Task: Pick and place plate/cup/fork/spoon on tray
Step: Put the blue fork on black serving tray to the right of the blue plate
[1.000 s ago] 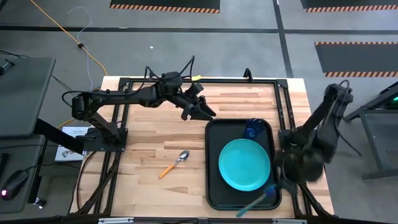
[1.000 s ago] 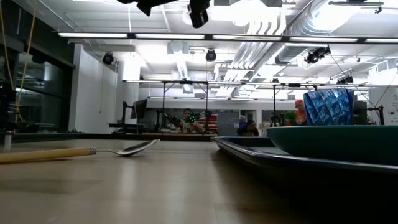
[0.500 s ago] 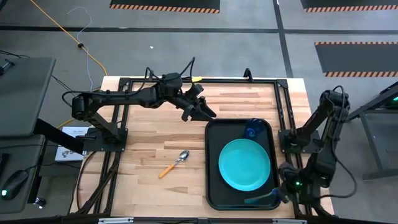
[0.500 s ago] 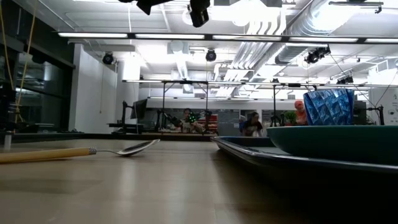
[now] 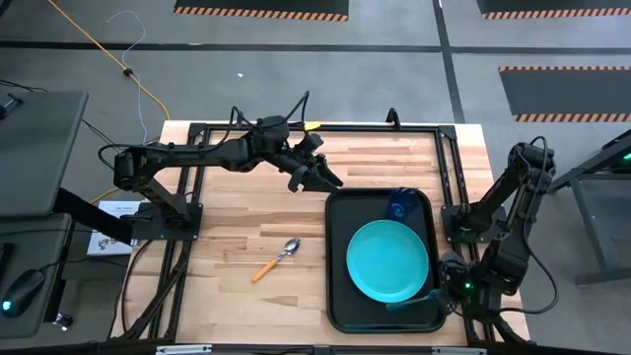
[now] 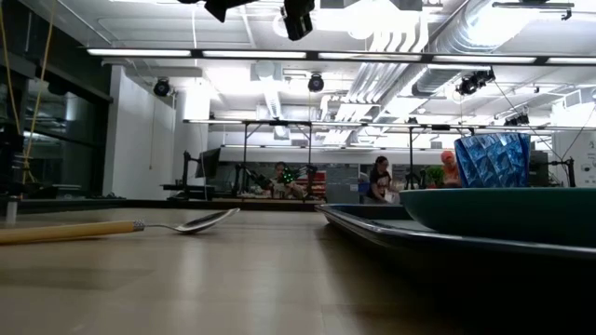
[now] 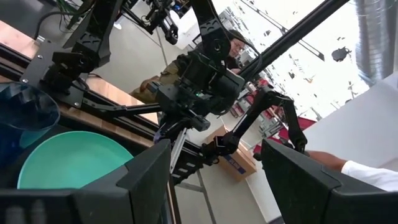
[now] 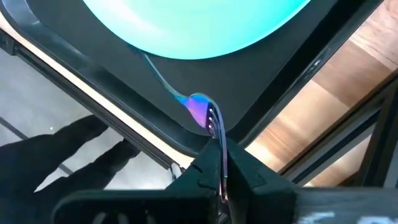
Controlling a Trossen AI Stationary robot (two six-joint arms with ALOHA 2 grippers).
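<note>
High view. The tray (image 5: 337,256) lies on the right half of the wooden table (image 5: 237,237). On it rest the plate (image 5: 387,260) and, just beyond the plate toward the far right corner, the cup (image 5: 401,206). The right gripper (image 5: 446,296) sits at the tray's near right corner, closed on the fork (image 5: 409,302), which lies low over the tray just beside the plate's near rim. The spoon (image 5: 276,259) lies on bare wood left of the tray, well apart from it. The left gripper (image 5: 323,176) hangs over the table beyond the tray's far left corner, its fingers spread and holding nothing. A yellow cable (image 5: 108,59) crosses the floor behind the table. No writing can be read.

Low view. The spoon (image 6: 112,226) lies flat at left, with its bowl toward the tray (image 6: 391,233). The plate (image 6: 503,212) and cup (image 6: 491,159) rise at right. A person (image 6: 380,179) stands in the room behind.

Left wrist view. The left arm's two dark fingers (image 7: 149,180) stand wide apart. Between them shows the right arm (image 7: 199,81); the plate and the cup are off to the left.

Right wrist view. The fingers (image 8: 239,165) pinch the fork (image 8: 208,121) narrowly; its handle reaches over the tray (image 8: 273,81) to the plate (image 8: 199,25).
</note>
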